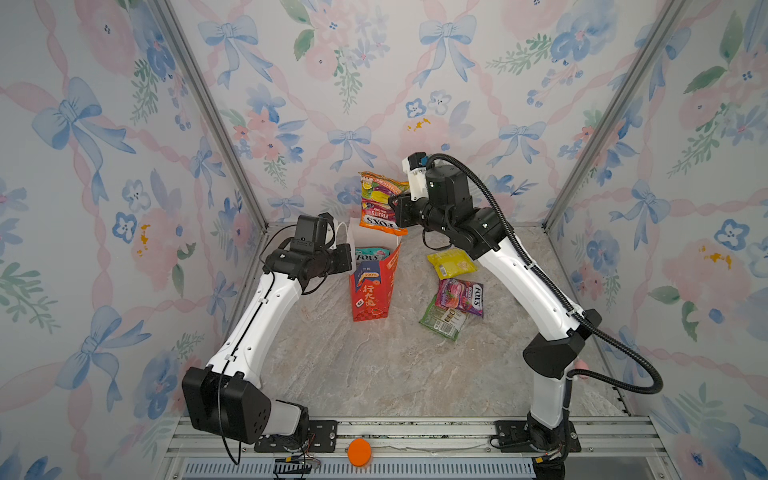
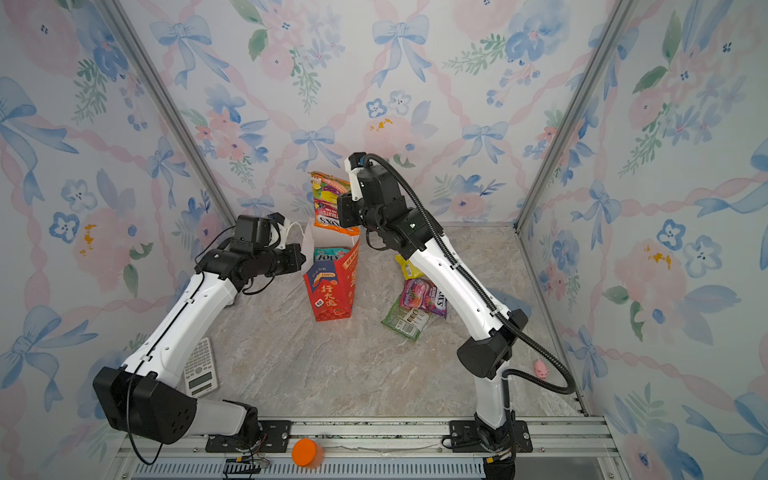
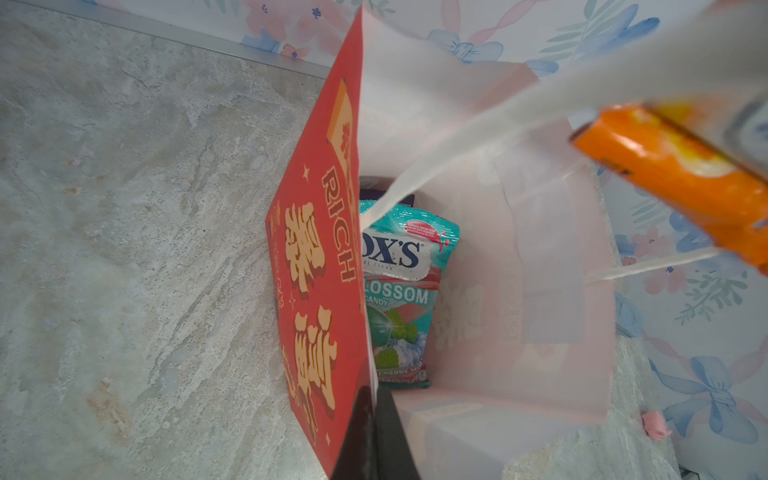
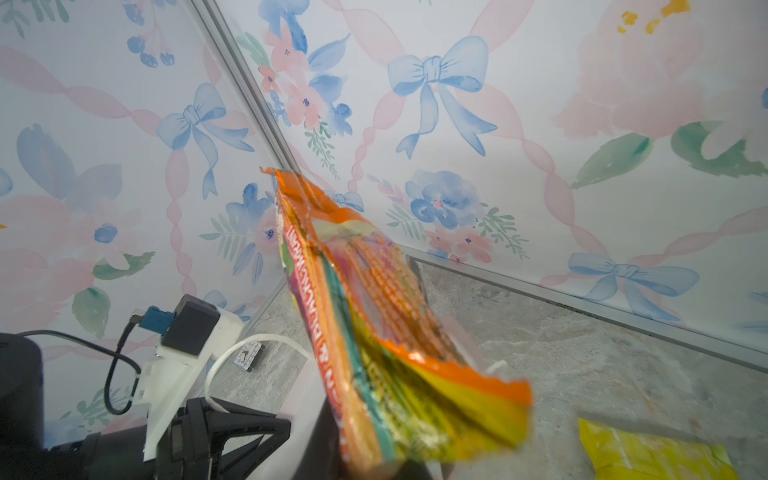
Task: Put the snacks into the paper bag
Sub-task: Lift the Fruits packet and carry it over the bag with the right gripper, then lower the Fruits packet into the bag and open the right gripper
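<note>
The red paper bag (image 1: 372, 286) (image 2: 332, 286) stands open in the middle of the table. My left gripper (image 3: 376, 415) is shut on its red wall (image 3: 316, 257), one finger inside and one outside. A teal snack packet (image 3: 399, 291) (image 1: 370, 254) lies inside it. My right gripper (image 1: 397, 208) (image 2: 345, 210) is shut on an orange snack packet (image 1: 380, 199) (image 4: 374, 311), which hangs just above the bag's mouth. Yellow (image 1: 451, 262), magenta (image 1: 461, 296) and green (image 1: 442, 322) packets lie on the table to the right of the bag.
A calculator (image 2: 200, 368) lies by the left arm. A pink pig figure (image 2: 541, 368) sits near the right wall. An orange cylinder (image 1: 359, 452) stands on the front rail. A small clock-faced item (image 4: 248, 354) lies to the left of the bag. Floral walls enclose three sides.
</note>
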Available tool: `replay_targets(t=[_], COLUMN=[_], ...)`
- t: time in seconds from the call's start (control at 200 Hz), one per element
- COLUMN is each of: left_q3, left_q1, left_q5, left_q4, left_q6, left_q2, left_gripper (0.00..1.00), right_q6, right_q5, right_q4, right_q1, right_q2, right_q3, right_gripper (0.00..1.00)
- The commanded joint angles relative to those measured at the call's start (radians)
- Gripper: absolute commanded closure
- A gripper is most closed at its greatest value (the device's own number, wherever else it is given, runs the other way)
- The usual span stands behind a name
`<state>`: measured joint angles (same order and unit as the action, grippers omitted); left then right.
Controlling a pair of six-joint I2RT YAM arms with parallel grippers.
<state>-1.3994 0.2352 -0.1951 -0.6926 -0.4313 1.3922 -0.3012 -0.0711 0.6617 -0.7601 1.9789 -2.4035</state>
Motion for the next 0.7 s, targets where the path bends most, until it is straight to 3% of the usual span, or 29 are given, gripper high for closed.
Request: replay_targets(t=[0.0,0.42,0.69], left_q3=[0.005,0.005,0.008], left_q1=[-0.001,-0.004,-0.004], left_q5=[-0.017,-0.012,-0.009], left_q4=[-0.040,-0.040,-0.042], left_q6=[-0.006,-0.002,-0.001], left_q2=[0.010,0.011,0.005], left_gripper=[1.00,1.00,1.00], right_q6=[0.023,0.020,-0.022], right_q5=[0.028,0.156,0.231], right_q4=[0.046,0.124,0.066], right_q1=[-0.016,-0.008,-0.001], right_q2=[0.057,0.152,0.086], right_q3=[-0.109,-0.154,0.010], right_gripper=[1.00,1.00,1.00])
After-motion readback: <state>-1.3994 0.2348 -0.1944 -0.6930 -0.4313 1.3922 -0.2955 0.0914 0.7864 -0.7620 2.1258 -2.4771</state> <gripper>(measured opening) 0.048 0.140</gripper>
